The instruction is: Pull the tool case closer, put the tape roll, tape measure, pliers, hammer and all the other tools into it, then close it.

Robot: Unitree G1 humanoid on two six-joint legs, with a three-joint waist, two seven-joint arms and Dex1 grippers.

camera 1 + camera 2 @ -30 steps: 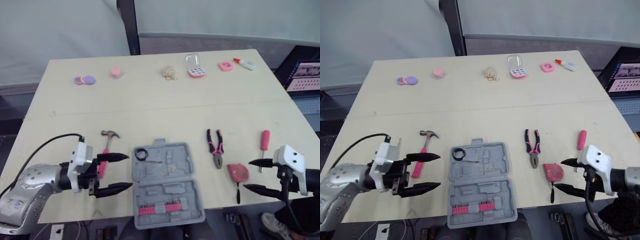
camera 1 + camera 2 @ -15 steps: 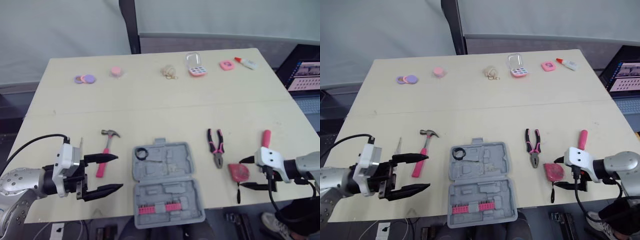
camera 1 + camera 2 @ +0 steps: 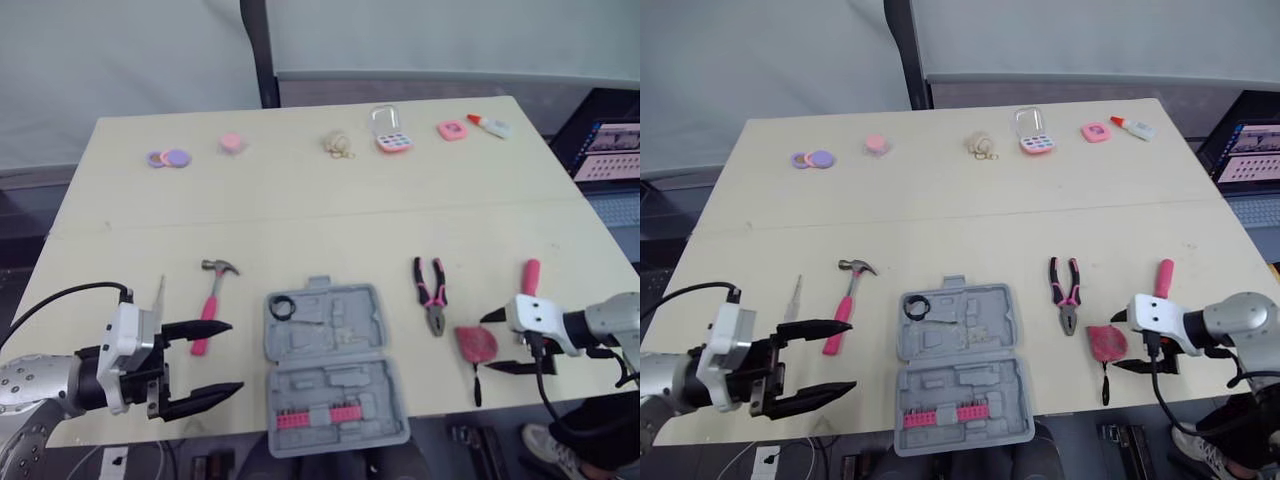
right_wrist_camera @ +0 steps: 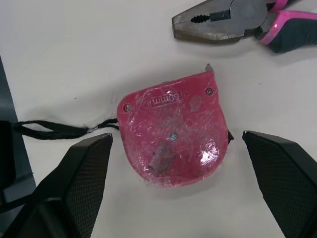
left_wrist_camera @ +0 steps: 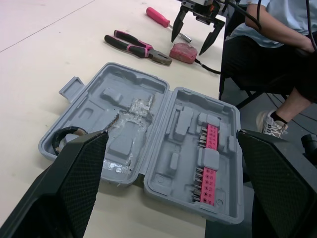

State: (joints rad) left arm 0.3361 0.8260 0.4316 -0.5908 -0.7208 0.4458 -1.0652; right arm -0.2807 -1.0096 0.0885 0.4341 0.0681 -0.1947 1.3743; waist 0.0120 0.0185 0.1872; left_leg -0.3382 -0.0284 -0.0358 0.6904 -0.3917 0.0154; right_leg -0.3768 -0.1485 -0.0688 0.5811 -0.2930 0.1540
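The grey tool case (image 3: pixel 335 365) lies open at the table's front edge, with a black tape roll (image 3: pixel 282 307) in its far left corner and pink bits in the near half. Left of it lie a pink-handled hammer (image 3: pixel 212 300) and a thin grey tool (image 3: pixel 158 295). Pink pliers (image 3: pixel 432 295), a red tape measure (image 3: pixel 477 344) and a pink screwdriver (image 3: pixel 529 278) lie to its right. My left gripper (image 3: pixel 235 356) is open, left of the case and apart from it. My right gripper (image 3: pixel 485 345) is open, its fingers (image 4: pixel 74 188) on either side of the tape measure (image 4: pixel 173 131).
Small items line the table's far side: purple discs (image 3: pixel 168 158), a pink disc (image 3: pixel 232 144), rubber bands (image 3: pixel 338 146), a clear box (image 3: pixel 390 130), a pink pad (image 3: pixel 451 130) and a glue bottle (image 3: pixel 488 125). A person's leg (image 5: pixel 277 54) is at the table's right edge.
My left gripper has drawn back to the left, away from the case. My right gripper has moved left until its open fingers straddle the tape measure.
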